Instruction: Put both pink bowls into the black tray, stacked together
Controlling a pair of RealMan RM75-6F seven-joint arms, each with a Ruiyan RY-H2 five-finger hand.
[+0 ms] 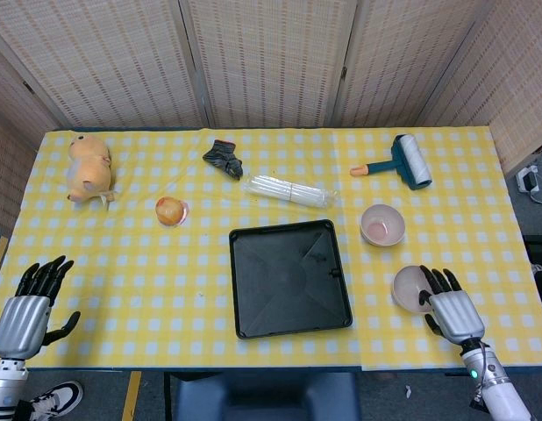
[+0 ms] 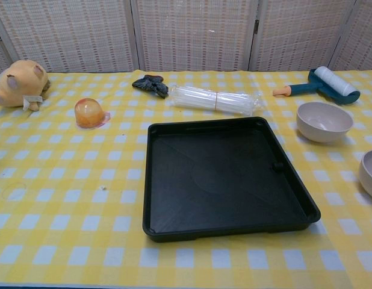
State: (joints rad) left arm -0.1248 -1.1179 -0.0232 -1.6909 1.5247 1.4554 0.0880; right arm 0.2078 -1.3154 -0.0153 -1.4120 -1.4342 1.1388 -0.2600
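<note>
Right hand [image 1: 450, 309], fingers spread and apparently not yet gripping, reaches the near pink bowl [image 1: 413, 288] right of the empty black tray [image 1: 289, 277], presumably for pickup; far pink bowl [image 1: 382, 224] beyond; left hand [image 1: 27, 309] idle, open.

Both views are bright and evenly lit, the light soft and coming from above, with no hard-edged shadows on the bench [image 1: 210, 298]. The black tray [image 2: 222, 180] carries a dull sheen across its floor in the chest view, and faint pale reflections in the head view. The metal backs of the left hand [image 1: 24, 311] and right hand [image 1: 451, 307] catch a mild highlight just behind the dark fingers [image 1: 438, 279]. The near pink bowl [image 1: 410, 288] casts only a thin soft shadow. Focus is sharp across both pictures. In the head view the bench edges bow slightly, and the far screen [image 1: 271, 61] leans toward the corners.
</note>
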